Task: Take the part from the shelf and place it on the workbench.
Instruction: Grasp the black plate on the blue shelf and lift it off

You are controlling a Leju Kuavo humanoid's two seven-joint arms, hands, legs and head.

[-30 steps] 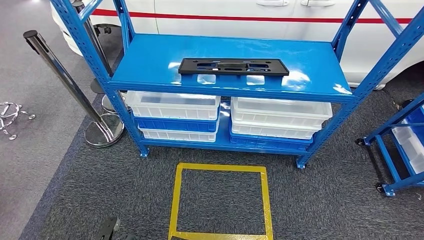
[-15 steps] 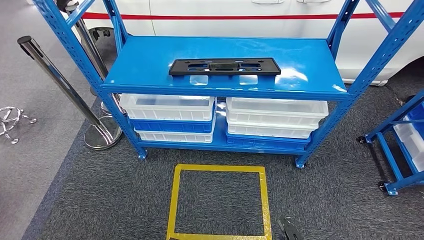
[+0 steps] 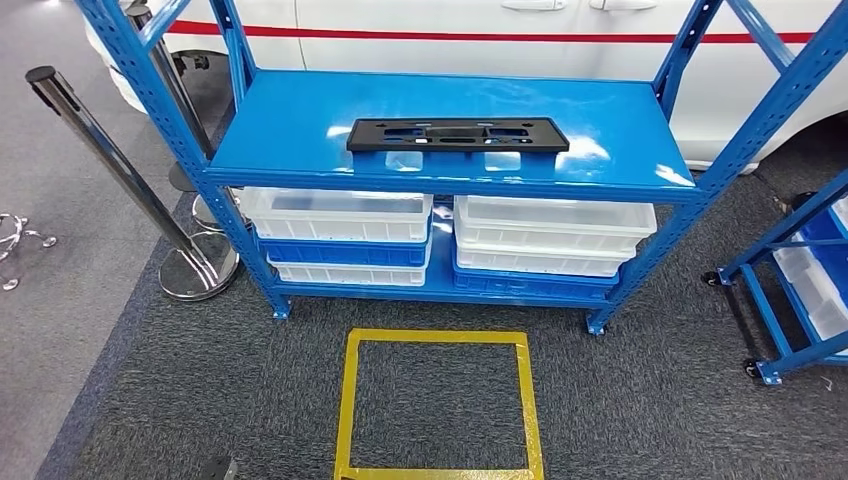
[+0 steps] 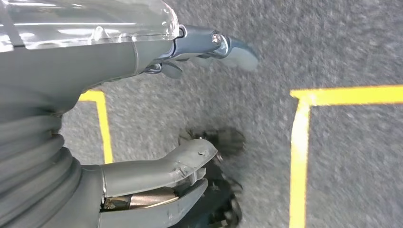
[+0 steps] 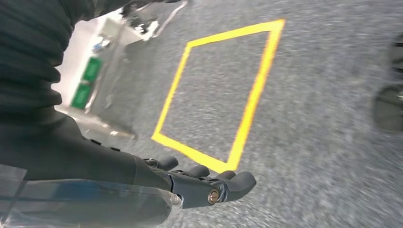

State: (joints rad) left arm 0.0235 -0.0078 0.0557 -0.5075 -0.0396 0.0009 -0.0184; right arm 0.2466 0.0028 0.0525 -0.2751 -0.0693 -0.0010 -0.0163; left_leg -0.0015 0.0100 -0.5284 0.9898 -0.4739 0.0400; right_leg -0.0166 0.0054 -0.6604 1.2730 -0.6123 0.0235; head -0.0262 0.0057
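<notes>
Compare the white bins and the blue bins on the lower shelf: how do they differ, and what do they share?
The white bins are translucent and top each stack; the blue bins are opaque and lie lower, with only their front edges showing. In the left stack the blue bin is sandwiched between two white ones; in the right stack the blue bin lies at the bottom. Both kinds are shallow rectangular trays, stacked under the shelf holding the black part.

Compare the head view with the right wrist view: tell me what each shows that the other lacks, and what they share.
Head view only: the flat black plastic part lying on the blue metal shelf, with white and blue plastic bins beneath. Right wrist view only: the empty right robot hand hanging above the floor. Both: the yellow tape square on grey carpet.
</notes>
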